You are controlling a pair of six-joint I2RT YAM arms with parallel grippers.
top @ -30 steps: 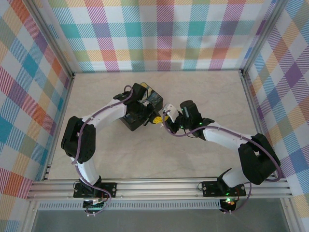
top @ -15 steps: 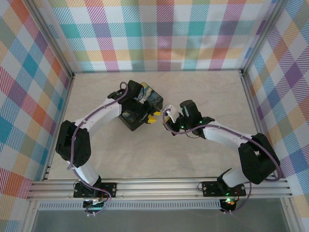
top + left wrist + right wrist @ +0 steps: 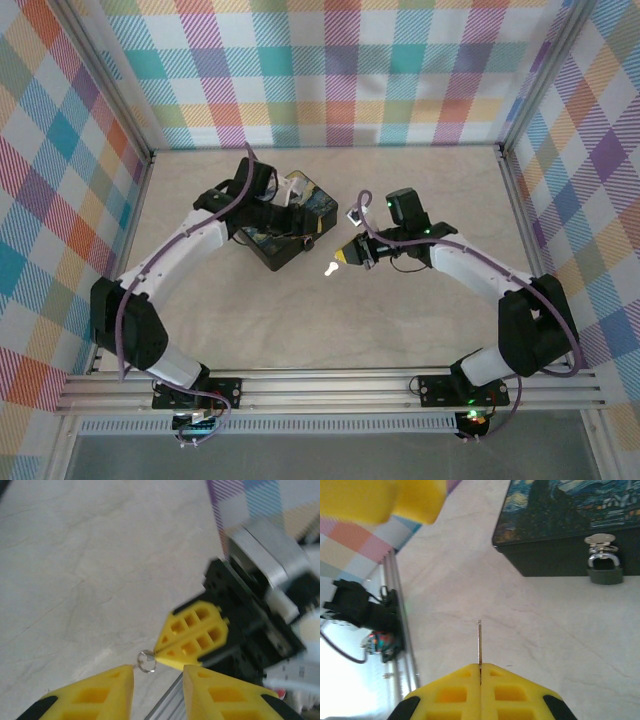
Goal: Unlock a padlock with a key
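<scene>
The key (image 3: 479, 642) is a thin silvery blade sticking straight out of my right gripper (image 3: 480, 666), which is shut on it. From above, the key (image 3: 328, 268) glints just ahead of the right gripper (image 3: 346, 255), on the near right of the box. The padlock (image 3: 604, 565), dark with a silvery shackle, hangs from the hasp on the box's side, apart from the key. My left gripper (image 3: 159, 690) is open and holds nothing. It faces the right gripper (image 3: 158, 655) and the key's ring (image 3: 147, 660). The left gripper (image 3: 306, 242) hovers over the box's padlock side.
The dark box with the Starry Night lid (image 3: 290, 228) sits mid-table, left of centre. Both left-gripper fingers show at the top of the right wrist view. An aluminium rail (image 3: 402, 645) runs along the table's edge. Bare marble-look tabletop (image 3: 400, 320) lies nearer the bases.
The right gripper has turned, with the key in it. The left arm has swung its elbow outward, its gripper staying by the box.
</scene>
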